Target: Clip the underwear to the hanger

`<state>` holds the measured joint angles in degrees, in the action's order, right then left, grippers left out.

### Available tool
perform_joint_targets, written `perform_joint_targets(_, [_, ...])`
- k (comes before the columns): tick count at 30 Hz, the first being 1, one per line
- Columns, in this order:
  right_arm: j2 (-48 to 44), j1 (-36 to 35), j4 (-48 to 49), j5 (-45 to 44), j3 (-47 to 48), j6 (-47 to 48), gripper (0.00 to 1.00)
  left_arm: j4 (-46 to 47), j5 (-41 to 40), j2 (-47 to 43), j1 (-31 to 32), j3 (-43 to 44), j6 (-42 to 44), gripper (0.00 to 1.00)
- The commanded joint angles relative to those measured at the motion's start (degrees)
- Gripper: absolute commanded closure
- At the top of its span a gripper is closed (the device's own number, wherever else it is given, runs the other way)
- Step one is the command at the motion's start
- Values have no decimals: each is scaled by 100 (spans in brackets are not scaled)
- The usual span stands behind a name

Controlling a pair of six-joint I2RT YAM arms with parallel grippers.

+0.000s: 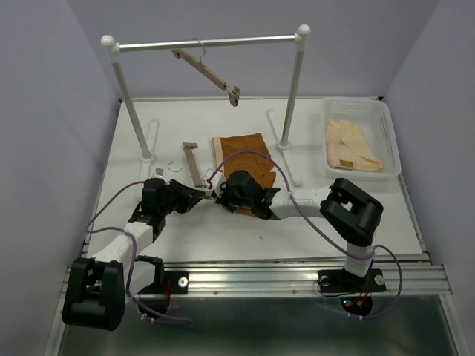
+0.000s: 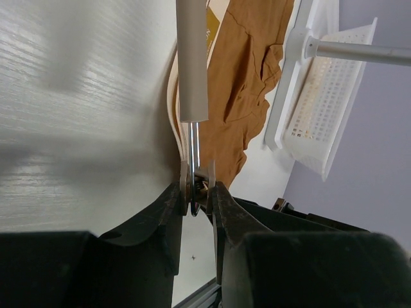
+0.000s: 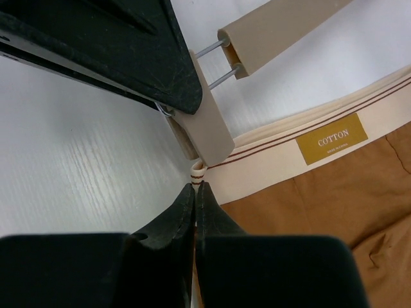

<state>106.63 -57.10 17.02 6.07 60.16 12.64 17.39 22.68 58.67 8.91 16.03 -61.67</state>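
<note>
White tabletop [image 1: 215,241] carries the flat rust-brown cloth underwear [image 1: 241,152] at its centre, with the slim light-wood hanger [image 1: 192,163] lying just left of it. At the hanger's near end the left gripper [image 2: 198,196] is clamped on its clip [image 3: 209,128]. Beside that clip the right gripper [image 3: 195,187], fingers together, pinches the tan waistband [image 3: 276,160] corner.

You have matt, soft-woven rust-brown cloth in the underwear [image 3: 334,205], with a smoother cream waistband [image 3: 270,160] and a satiny gold label [image 3: 331,138]. Your hanger [image 3: 282,25] is smooth pale wood with bright metal rods [image 3: 215,47]. The right gripper [image 3: 194,187] is matt black plastic, finely scratched. The table [image 3: 77,167] is white, faintly grained, slightly shiny; the basket [image 2: 321,109] is perforated white plastic; the rail [image 1: 148,46] is polished metal.
</note>
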Motion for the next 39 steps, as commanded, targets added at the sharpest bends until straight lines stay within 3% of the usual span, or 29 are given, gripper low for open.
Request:
perform_joint_targets(1, [112, -55, 258, -96, 171, 36, 99, 213, 176, 30, -3, 286, 50, 100])
perform_joint_targets(32, [271, -389, 724, -1248, 347, 36, 99, -341, 316, 548, -3, 673, 454, 100])
perform_joint_targets(39, [332, -504, 891, -2117, 365, -25, 99, -482, 343, 593, -3, 699, 550, 100])
